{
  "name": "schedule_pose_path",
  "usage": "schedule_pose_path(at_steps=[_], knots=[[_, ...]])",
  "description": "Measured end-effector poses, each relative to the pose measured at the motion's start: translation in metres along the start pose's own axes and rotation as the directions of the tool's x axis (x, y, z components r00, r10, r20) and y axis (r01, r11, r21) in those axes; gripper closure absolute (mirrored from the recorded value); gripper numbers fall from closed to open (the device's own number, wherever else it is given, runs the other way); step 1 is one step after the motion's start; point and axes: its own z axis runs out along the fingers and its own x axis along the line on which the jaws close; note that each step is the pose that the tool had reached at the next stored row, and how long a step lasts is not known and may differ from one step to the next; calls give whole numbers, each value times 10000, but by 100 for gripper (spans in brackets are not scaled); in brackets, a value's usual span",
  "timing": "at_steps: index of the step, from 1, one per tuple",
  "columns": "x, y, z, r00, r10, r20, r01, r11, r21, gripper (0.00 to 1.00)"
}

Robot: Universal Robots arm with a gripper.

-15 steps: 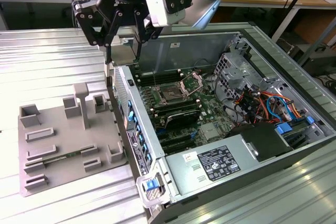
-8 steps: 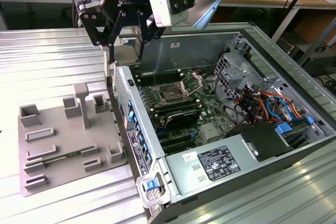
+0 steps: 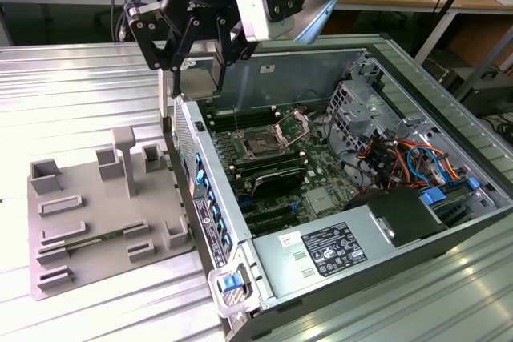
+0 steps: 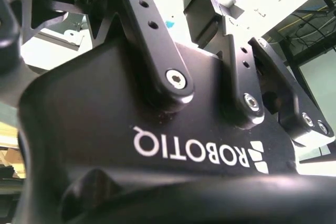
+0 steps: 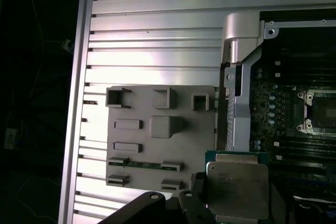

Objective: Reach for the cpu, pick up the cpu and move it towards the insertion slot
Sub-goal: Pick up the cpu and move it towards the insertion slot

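Exterior view: 1 black 2-finger gripper (image 3: 196,78) hangs above the near wall of the open grey metal computer case (image 3: 210,198), between the grey plastic tray (image 3: 96,222) with its moulded pockets and the green motherboard.

In the first wrist view, the cpu (image 5: 237,190), a flat square chip with a shiny silver top and a thin green rim, sits close under the camera. 1 dark finger (image 5: 193,192) lies against its edge. The chip floats over the case wall and clear of the tray (image 5: 157,135), so the jaws read as closed on the cpu across 2 opposite edges.

Step in hand, as judged: reach and pick-up are done, and the carry towards the socket is under way but not far along.

The insertion slot (image 3: 260,143), a square socket with a dark centre and a silver frame, lies well inside the case. Its hinged bracket (image 3: 292,127) stands raised just beside it. The same socket shows in the first wrist view (image 5: 321,111).

The rest of the carry calls for a level chip, height enough to clear the wall, and a path that stays off the raised bracket.

Room: the case is open on top, so travel above the board looks free. The long black memory slots (image 3: 276,178) flank the socket closely, while the orange and blue cables (image 3: 401,154) lie well apart, towards the exterior view's right.
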Motion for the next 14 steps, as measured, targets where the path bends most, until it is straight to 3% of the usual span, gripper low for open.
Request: schedule_pose_path(at_steps=[14], knots=[[-109,-8,9,10000,0,0,0,10000,0,45]])
